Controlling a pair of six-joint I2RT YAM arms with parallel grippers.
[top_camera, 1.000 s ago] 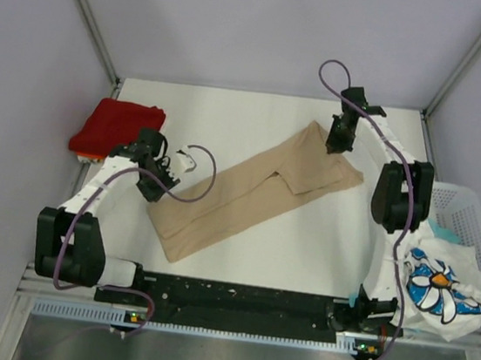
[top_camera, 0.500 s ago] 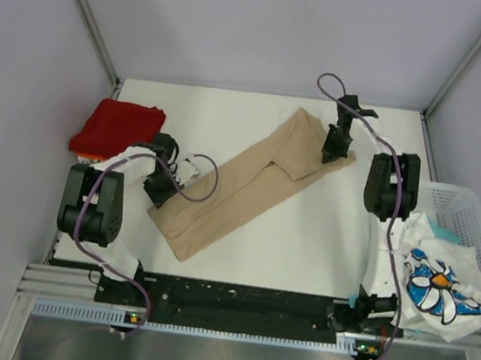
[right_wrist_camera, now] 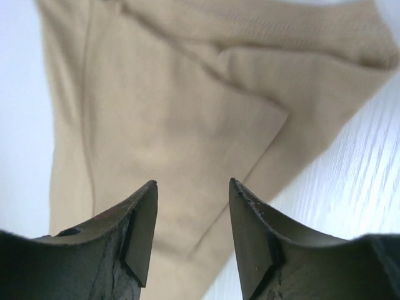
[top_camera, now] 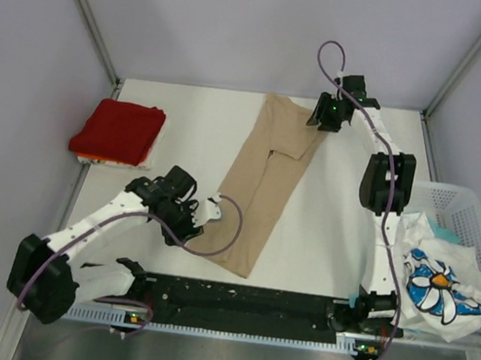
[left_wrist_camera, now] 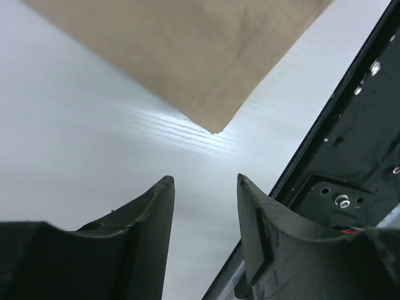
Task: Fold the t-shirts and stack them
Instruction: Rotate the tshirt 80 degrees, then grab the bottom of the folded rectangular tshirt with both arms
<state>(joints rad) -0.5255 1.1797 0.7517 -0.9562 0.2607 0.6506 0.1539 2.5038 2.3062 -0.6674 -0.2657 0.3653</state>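
Note:
The tan t-shirt lies as a long folded strip from the table's far middle down toward the near rail. My right gripper hovers over its far end, jaws open and empty; the right wrist view shows the tan cloth flat under my right gripper. My left gripper sits beside the strip's near end, open, holding nothing. In the left wrist view the shirt's near corner lies ahead of my left gripper. A folded red t-shirt rests at the far left.
A white mesh basket stands off the table's right edge, with a white and teal printed t-shirt spilling over it. The black base rail runs along the near edge, and the black rail lies close to the left gripper.
The tan shirt swung from a diagonal to nearly straight front-to-back. Both grippers opened and let go of it. The left arm moved nearer, the right moved farther back and left.

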